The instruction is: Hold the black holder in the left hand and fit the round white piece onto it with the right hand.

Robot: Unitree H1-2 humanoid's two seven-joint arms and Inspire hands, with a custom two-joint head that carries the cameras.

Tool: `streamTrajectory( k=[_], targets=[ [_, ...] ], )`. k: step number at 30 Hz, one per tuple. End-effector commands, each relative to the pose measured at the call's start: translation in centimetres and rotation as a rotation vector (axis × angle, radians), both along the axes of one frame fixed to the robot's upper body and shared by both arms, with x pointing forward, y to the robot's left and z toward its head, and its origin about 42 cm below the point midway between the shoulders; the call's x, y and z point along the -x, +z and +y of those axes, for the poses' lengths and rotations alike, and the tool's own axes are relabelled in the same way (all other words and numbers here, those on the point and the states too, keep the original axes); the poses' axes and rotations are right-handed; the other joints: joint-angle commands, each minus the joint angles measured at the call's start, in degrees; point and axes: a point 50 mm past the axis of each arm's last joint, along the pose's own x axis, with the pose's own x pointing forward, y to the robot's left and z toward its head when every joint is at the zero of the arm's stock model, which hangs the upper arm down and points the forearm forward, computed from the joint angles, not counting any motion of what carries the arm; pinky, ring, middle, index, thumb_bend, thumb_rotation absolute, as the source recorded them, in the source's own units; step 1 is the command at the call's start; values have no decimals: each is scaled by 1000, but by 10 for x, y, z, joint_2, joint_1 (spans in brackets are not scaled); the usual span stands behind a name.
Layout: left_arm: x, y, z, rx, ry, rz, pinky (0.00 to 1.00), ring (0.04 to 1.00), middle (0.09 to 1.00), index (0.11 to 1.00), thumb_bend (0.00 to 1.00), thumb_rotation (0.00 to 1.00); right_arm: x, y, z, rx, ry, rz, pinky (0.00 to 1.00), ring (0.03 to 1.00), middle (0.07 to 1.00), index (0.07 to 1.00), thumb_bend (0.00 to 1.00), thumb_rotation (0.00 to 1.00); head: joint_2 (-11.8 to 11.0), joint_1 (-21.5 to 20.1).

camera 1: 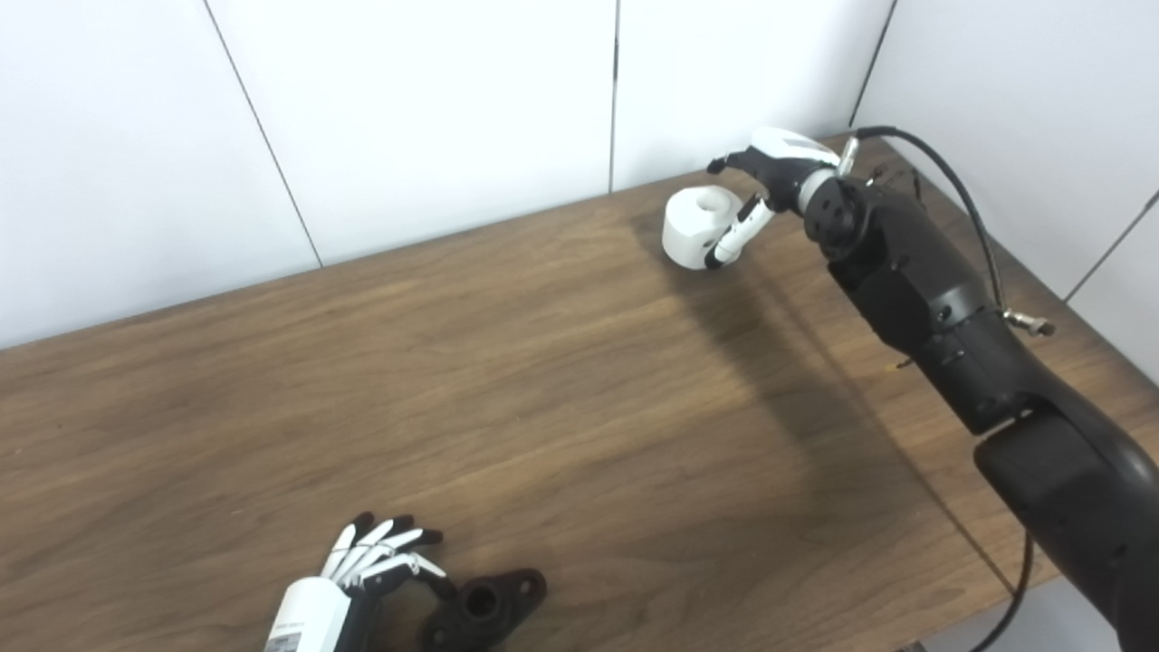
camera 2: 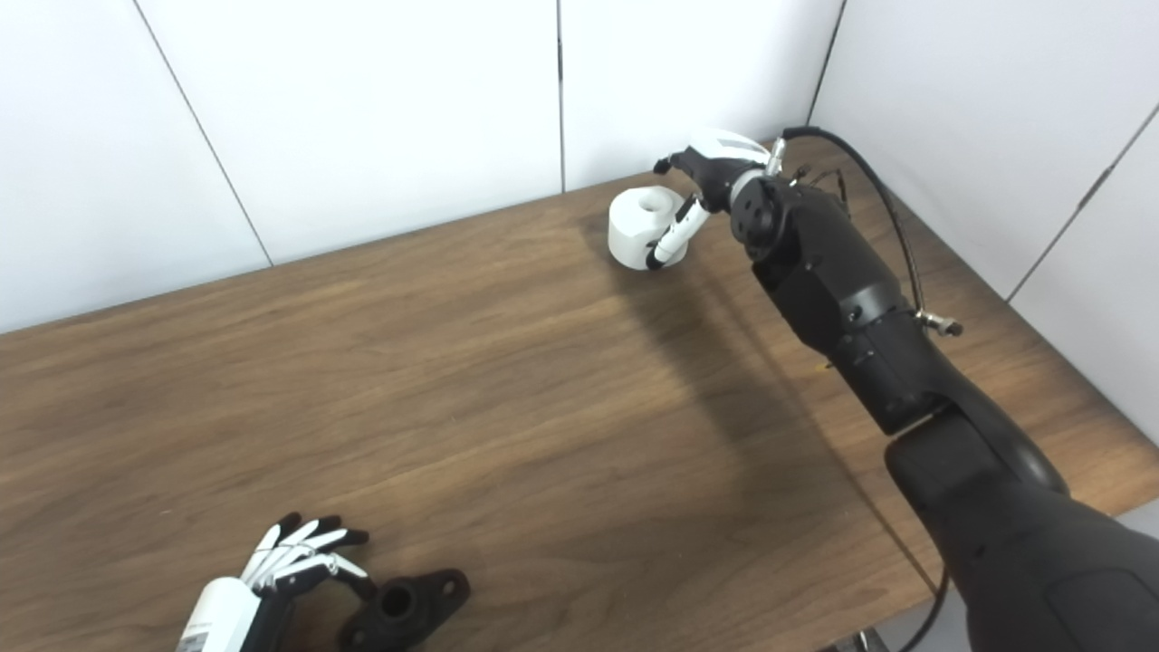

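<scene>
Brown wood-grain worktop (camera 1: pixel 507 380), white wall panels behind it. Two task parts lie well apart, one near the front edge, one toward the back.

Black holder (camera 1: pixel 484 608): lying flat on the worktop at about 7 o'clock, near the front edge, bore facing up, mounting ears out to either side. Left hand (camera 1: pixel 376 561) sits just beside it on its 9 o'clock side, fingers spread and empty; the thumb reaches toward the holder's near ear, but contact cannot be confirmed. Holder is not lifted. Judgement: the hand is lined up from the side so that fingers and thumb can close across the holder's body and leave the bore free.

Round white piece (camera 1: pixel 699 226): a short, thick cylinder with a centre hole, resting at about 1 o'clock near the back wall. Right hand (camera 1: pixel 770 186) comes at it from its 3 o'clock side, arm stretched far out. One finger lies down the piece's near wall and the rest stretch out above and behind it. The hand is still open, not yet gripping; the piece looks to be on the wood.

Judgement: both pickups are in hand, neither complete, and fitting not begun. Risk: at full reach the piece could get pushed toward the wall.
</scene>
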Motion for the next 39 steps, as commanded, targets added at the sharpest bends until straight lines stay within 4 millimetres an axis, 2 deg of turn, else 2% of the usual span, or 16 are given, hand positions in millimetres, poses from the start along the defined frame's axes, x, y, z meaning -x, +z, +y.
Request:
streamTrajectory(
  k=[1,11,20,30,39],
  targets=[
    [3,-11,1,-8,19,26,975,879,781,487,516,41,-8,35,-3,26,8,-112,973,1000,932,850,905,239,1,0],
    [3,-11,1,-11,18,20,968,878,781,487,517,41,-8,36,-4,37,12,-133,947,995,921,806,883,249,1,2],
    [4,-10,-1,-10,20,22,976,879,783,487,516,41,-9,41,-3,73,27,-153,903,979,916,715,861,241,3,-2],
    [4,-8,-3,2,22,18,969,877,780,487,516,40,-9,41,-3,79,34,-137,907,980,914,701,859,238,3,1],
    [4,-7,-3,8,25,12,963,873,778,487,516,40,-8,40,-3,72,48,-165,859,948,883,665,855,219,3,1]
  ],
)
